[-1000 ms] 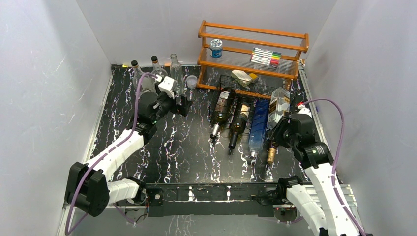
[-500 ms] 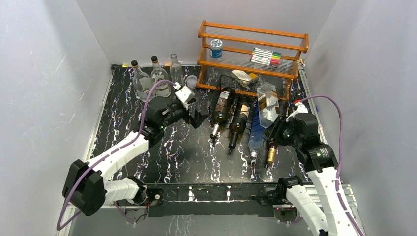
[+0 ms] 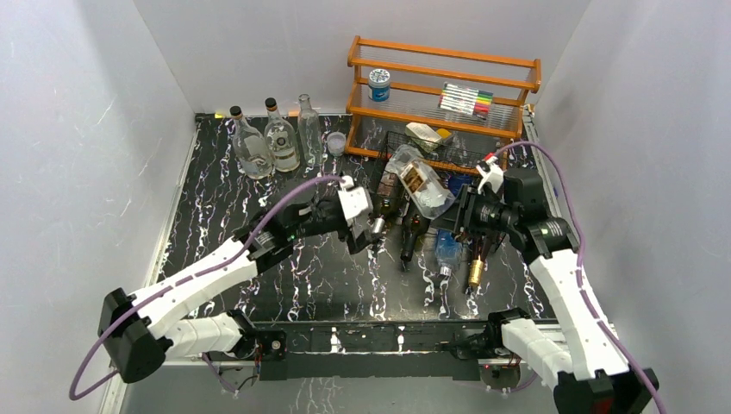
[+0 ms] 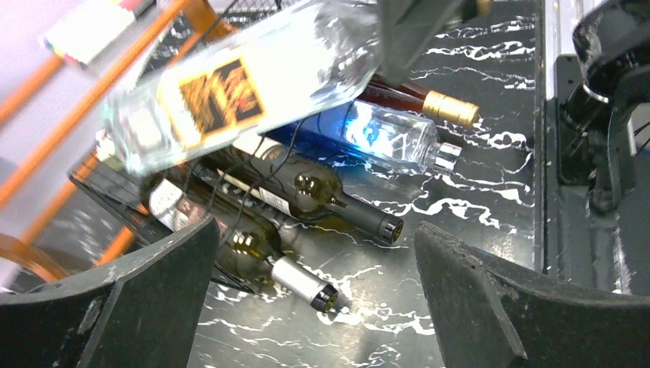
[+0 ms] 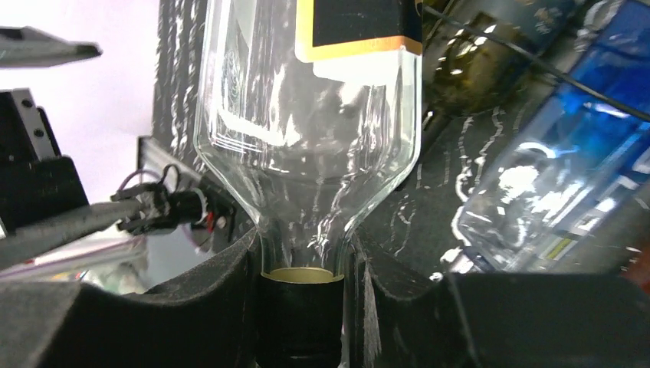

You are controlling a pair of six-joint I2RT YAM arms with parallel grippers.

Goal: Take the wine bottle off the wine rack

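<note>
Top external view, entries by size.

1. Table [image 3: 215, 233]: black top veined in white.
2. Shelf [image 3: 444, 62]: orange wood, back right. No writing legible on it.
3. Rack [image 3: 470, 157]: low black wire, just in front of the shelf. Two dark bottles [image 3: 390, 197] lie in its left slots with necks toward the arms, beside a blue bottle [image 3: 444, 250] and a gold-capped bottle [image 3: 475, 272].
4. Right arm: elbow raised, forearm reaching in over the rack's right side. Right gripper [image 3: 462, 212] is clamped on the wine bottle's neck; in the right wrist view its fingers [image 5: 207, 291] press either side, just above the dark cap.
5. Left arm: stretched well above and diagonally across the table toward the rack's near left corner. Left gripper [image 3: 369, 229] holds nothing; its fingers [image 4: 138, 299] are spread wide (the dark bottles' necks show between them).
6. Wine bottle [image 3: 420, 181]: clear glass, lifted and tilted above the bottles lying in the rack, base toward the back left. Label black with a gold border; the left wrist view shows a reddish figure on it, lettering too blurred to read.
7. Three clear bottles [image 3: 280, 142]: upright, back left.
8. Markers [image 3: 466, 99]: multicoloured pack on the shelf, print unreadable.
9. Jar [image 3: 378, 84]: blue, whitish lid, on the shelf.
</note>
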